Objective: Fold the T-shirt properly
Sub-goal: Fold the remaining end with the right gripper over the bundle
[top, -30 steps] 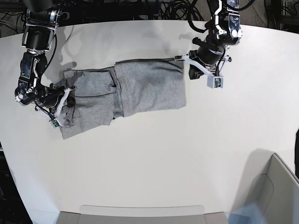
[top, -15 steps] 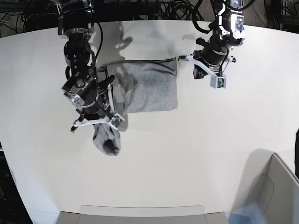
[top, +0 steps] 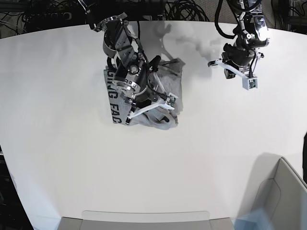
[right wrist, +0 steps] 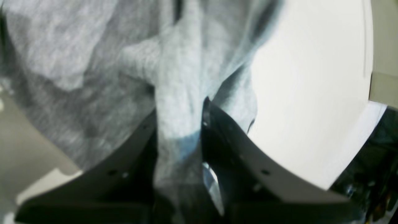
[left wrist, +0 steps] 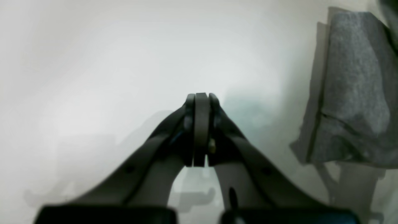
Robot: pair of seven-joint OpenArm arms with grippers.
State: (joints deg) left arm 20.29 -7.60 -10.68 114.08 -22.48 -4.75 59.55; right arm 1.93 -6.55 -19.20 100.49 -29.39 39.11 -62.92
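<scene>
The heather-grey T-shirt (top: 165, 81) lies bunched at the back middle of the white table, with black lettering (top: 112, 98) showing on its left edge. My right gripper (top: 151, 106) is over the shirt and shut on a fold of grey fabric; the right wrist view shows the cloth (right wrist: 177, 102) pinched between the black fingers (right wrist: 217, 137) of that gripper (right wrist: 178, 130) and lifted. My left gripper (top: 213, 63) is to the right of the shirt, apart from it. In the left wrist view it (left wrist: 201, 102) is shut and empty over bare table, with the shirt's edge (left wrist: 354, 93) at far right.
A grey bin (top: 283, 191) stands at the front right corner. A flat grey tray (top: 144, 218) lies at the table's front edge. Cables and dark gear (top: 182, 9) run behind the table's back edge.
My right gripper has carried the shirt's left part up and rightward over the rest, and lettering now shows. My left gripper has moved right, away from the shirt's corner.
</scene>
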